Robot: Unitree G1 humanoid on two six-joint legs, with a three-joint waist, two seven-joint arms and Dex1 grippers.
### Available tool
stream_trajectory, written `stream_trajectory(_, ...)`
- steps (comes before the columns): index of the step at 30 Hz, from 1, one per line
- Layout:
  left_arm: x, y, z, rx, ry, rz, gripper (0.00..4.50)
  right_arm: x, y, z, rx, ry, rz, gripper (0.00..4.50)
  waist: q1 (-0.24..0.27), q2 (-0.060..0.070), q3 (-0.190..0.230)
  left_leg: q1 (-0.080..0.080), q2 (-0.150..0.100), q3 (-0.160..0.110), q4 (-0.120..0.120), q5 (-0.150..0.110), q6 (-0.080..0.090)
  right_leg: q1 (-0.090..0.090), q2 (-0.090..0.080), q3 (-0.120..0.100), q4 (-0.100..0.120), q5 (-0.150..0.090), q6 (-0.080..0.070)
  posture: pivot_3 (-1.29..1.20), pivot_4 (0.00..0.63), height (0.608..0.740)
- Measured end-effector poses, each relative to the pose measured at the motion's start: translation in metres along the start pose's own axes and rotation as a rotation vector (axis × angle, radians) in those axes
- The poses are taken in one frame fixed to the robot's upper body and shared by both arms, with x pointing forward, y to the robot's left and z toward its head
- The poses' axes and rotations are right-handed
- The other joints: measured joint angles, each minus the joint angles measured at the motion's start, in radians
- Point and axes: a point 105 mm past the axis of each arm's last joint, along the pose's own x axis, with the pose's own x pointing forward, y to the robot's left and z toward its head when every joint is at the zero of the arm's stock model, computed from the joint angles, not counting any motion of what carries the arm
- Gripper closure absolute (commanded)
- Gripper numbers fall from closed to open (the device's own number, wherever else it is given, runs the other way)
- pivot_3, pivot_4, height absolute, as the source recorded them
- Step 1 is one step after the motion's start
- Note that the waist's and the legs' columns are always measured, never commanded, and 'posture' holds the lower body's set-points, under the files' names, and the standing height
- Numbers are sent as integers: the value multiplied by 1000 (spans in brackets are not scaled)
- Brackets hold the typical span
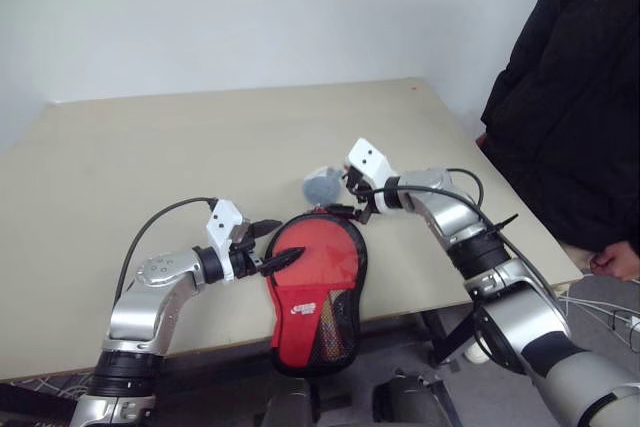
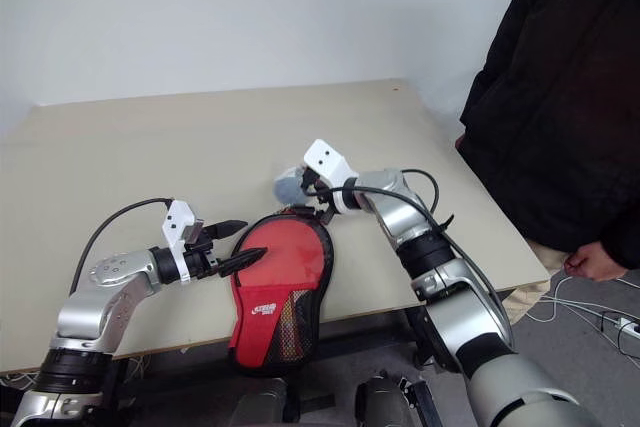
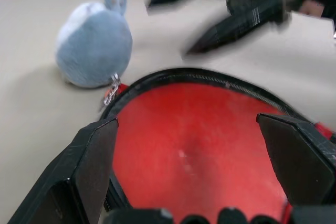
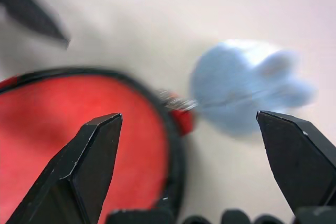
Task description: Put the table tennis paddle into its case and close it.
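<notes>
The case (image 1: 315, 287) lies flat at the table's front edge, red face up inside black zip edging, with its narrow end hanging over the edge. I cannot tell the table tennis paddle apart from that red face. My left gripper (image 1: 282, 241) is open at the left rim of the case's round end; in its wrist view the fingers (image 3: 94, 156) straddle the red face (image 3: 194, 145). Open too, my right gripper (image 2: 316, 209) hovers just above the far rim, with nothing between its fingers (image 4: 89, 156).
A small blue-grey soft lump (image 1: 322, 185) sits on the table (image 1: 200, 147) just beyond the case, joined to the zip by a short chain (image 3: 111, 92). A person in a black coat (image 1: 570, 97) stands at the table's right side, hand (image 1: 615, 259) near the edge.
</notes>
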Motion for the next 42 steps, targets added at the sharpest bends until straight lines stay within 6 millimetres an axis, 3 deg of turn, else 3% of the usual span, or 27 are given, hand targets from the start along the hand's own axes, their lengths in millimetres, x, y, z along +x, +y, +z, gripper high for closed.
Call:
stream_trajectory(8, 23, -10, -3, 2, -22, -52, 3261, 0, -33, 23, -26, -42, -87, 0, -3, 0, 0, 0, 0, 1, 0, 0, 0, 0, 0, 1, 0, 0, 0, 0, 0, 725)
stream_trajectory(13, 32, -15, -10, 1, -6, -72, 4464, 10, -35, 22, 7, -54, -99, 0, -4, 0, 0, 0, 0, 1, 0, 0, 0, 0, 1, 2, 1, 0, 0, 0, 0, 725)
stream_trajectory(28, 39, -20, -17, 28, 32, -93, 4464, 45, -12, 10, 121, -64, -88, 0, -4, 0, 0, 0, 0, 1, 1, 0, 0, 0, 1, 3, 2, 1, 0, 0, 0, 725)
stream_trajectory(42, 34, -22, -23, 27, 46, -92, 4464, 50, -14, -1, 104, -19, -175, 0, -4, 0, 0, 0, 0, 1, 1, 0, 0, 0, 1, 3, 2, 1, 0, 0, 0, 725)
